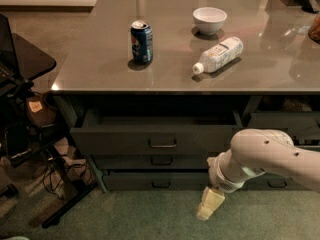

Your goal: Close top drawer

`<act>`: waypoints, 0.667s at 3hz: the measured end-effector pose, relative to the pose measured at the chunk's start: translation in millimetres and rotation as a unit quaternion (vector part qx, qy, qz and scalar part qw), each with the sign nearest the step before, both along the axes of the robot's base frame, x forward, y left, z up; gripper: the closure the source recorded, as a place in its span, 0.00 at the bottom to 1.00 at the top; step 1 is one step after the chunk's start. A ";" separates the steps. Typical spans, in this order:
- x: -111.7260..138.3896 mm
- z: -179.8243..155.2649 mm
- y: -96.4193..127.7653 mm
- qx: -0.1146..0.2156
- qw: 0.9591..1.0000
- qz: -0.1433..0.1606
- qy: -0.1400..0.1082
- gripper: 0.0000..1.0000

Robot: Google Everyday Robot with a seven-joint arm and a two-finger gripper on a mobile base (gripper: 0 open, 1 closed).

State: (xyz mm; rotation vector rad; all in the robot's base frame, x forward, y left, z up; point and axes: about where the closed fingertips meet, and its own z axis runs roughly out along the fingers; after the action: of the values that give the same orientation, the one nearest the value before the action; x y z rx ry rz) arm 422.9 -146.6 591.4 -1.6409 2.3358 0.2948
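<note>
The top drawer (115,140) is the wide grey drawer just under the tabletop. It stands out only a little, with a thin strip of its inside showing behind the flat front panel. Its small loop handle (162,144) is at the centre of the panel. My gripper (209,205) hangs at the lower right on the white arm (270,156). It points down at the carpet, below and to the right of the handle. It is shut, holds nothing and does not touch the drawer.
On the grey tabletop (90,69) stand a blue can (142,41), a white bowl (209,19) and a plastic bottle on its side (218,54). Narrower drawers (161,180) sit below. A black stand with cables (30,134) is at the left.
</note>
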 end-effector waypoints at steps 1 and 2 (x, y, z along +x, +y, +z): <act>15.0 5.3 -3.2 -0.011 1.000 -0.013 -0.010 0.00; 58.7 27.0 3.9 -0.024 0.999 -0.024 -0.040 0.00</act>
State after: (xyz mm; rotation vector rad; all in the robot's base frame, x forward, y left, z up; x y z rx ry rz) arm 481.6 -142.7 618.4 -1.5845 2.3370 0.1606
